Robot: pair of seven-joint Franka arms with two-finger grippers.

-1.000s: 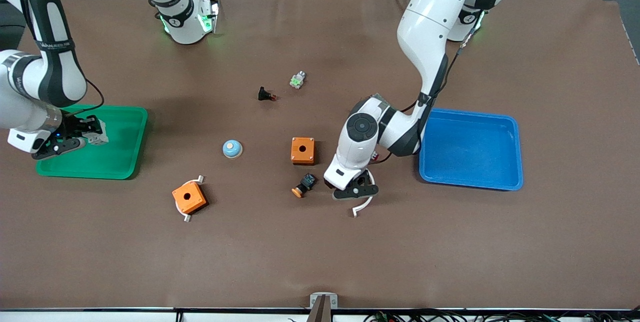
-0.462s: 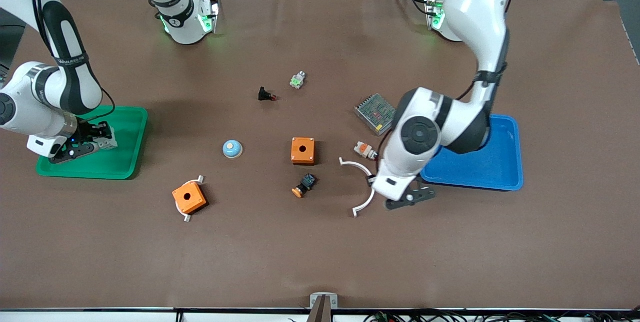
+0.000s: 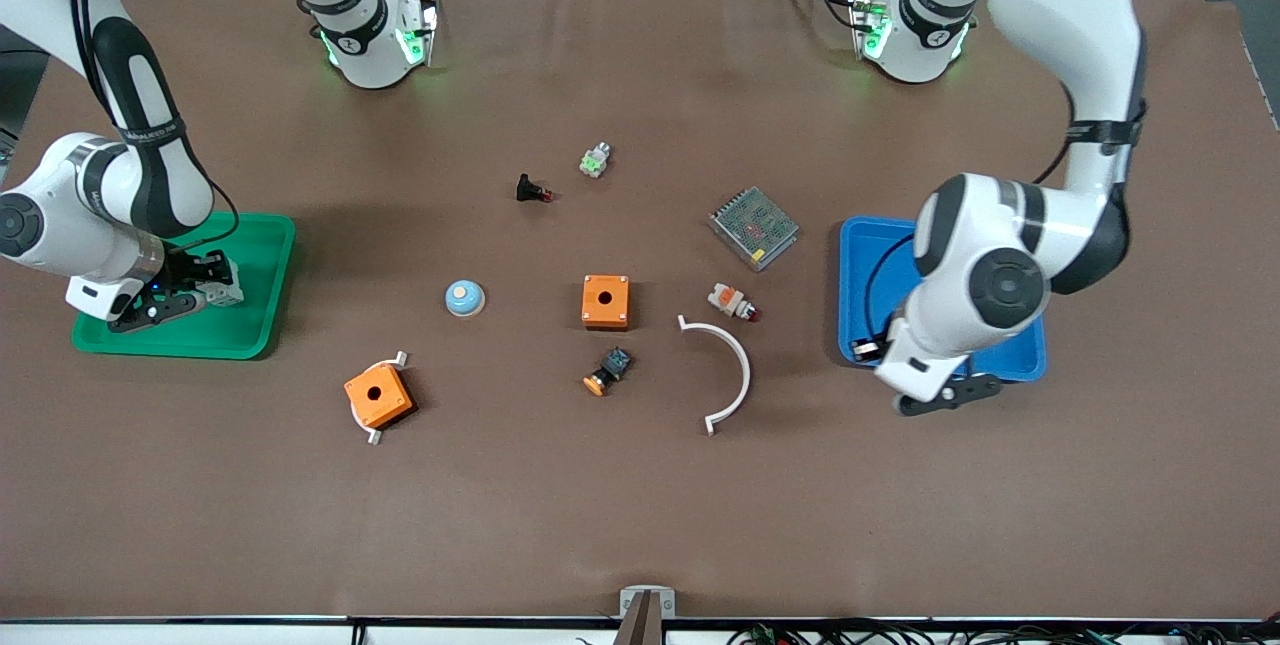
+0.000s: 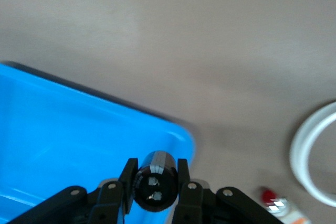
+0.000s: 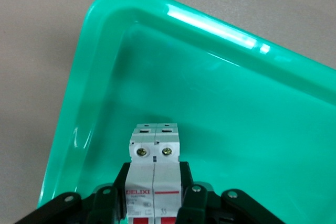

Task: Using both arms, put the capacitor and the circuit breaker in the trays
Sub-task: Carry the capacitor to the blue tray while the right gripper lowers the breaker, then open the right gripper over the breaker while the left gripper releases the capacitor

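Note:
My left gripper (image 3: 945, 395) is shut on the capacitor (image 4: 155, 180), a small black cylinder, and holds it over the corner of the blue tray (image 3: 1010, 243) that lies toward the front camera; the tray also shows in the left wrist view (image 4: 63, 129). My right gripper (image 3: 165, 303) is shut on the white circuit breaker (image 5: 155, 171) with red levers, which also shows in the front view (image 3: 222, 287), over the green tray (image 3: 255, 255). In the right wrist view the breaker hangs above the green tray's floor (image 5: 236, 129).
On the brown mat lie a white curved strip (image 3: 728, 372), a white-orange part with red tip (image 3: 732, 302), a metal mesh box (image 3: 754, 226), two orange boxes (image 3: 605, 301) (image 3: 378, 397), a black-blue button (image 3: 609, 371), a blue dome (image 3: 464, 297), a black part (image 3: 531, 190) and a small green-white part (image 3: 595, 161).
My left arm has swung from beside the white strip toward the blue tray, carrying the capacitor. My right gripper has shifted a little over the green tray with the breaker.

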